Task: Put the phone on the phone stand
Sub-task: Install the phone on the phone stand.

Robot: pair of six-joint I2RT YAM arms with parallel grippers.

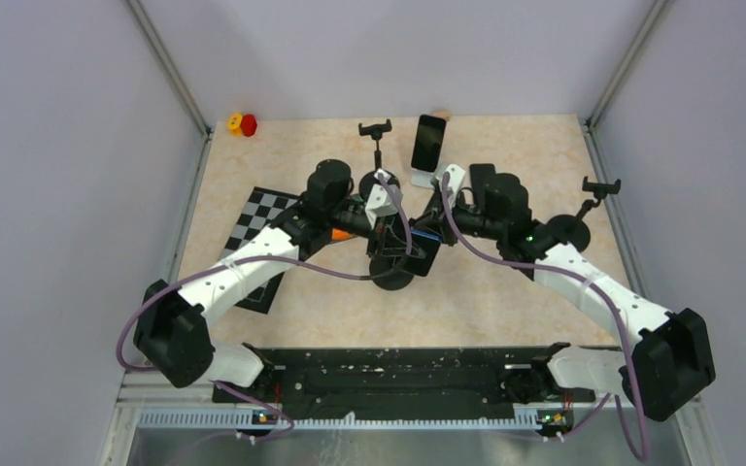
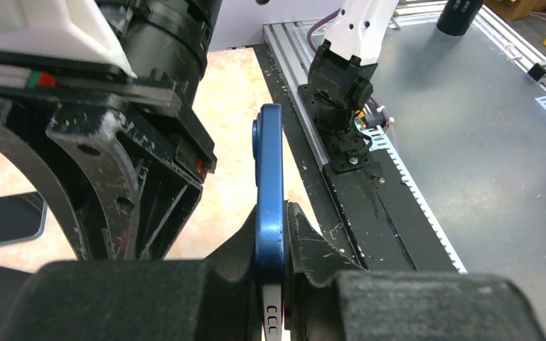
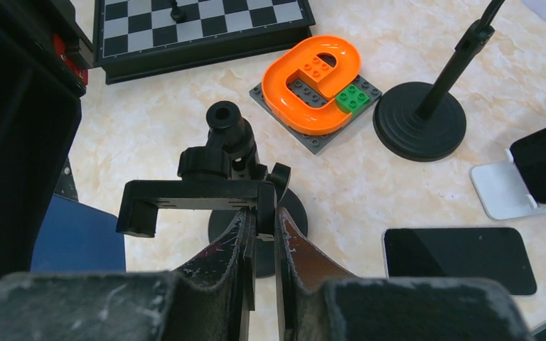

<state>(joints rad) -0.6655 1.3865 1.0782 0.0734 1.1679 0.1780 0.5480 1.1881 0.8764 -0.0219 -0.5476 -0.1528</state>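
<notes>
The blue phone (image 2: 270, 163) stands on edge in the left wrist view. It shows only as a thin strip, its lower end sunk between the pads, so neither screen nor back can be seen there. The left gripper (image 2: 274, 226) is clamped tight on it. In the right wrist view a blue slab at the left edge, largely cut off by the dark bulk of the other arm, looks like the same phone, held just beside the phone stand (image 3: 185, 193). The stand's black clamp bracket lies crosswise, and the right gripper (image 3: 261, 217) is pinched shut on the bracket's right-hand end. The stand's round base shows only in part behind the fingers, resting on the table (image 3: 149, 114). From the top camera both wrists crowd together at mid-table and cover the bracket almost wholly, with a good part of the phone's dark face showing beside the base disc. Near the stand, to the right, a black phone (image 3: 458, 259) lies flat. Beyond it a white cradle (image 3: 494, 195) holds another dark handset, cut off by the frame edge. A second stand (image 3: 419, 121) rises out of frame at the top. Next to it an orange brick (image 3: 316, 78) sits on a grey baseplate (image 3: 311, 141), and the chessboard (image 3: 199, 21) is cropped at the top edge.
</notes>
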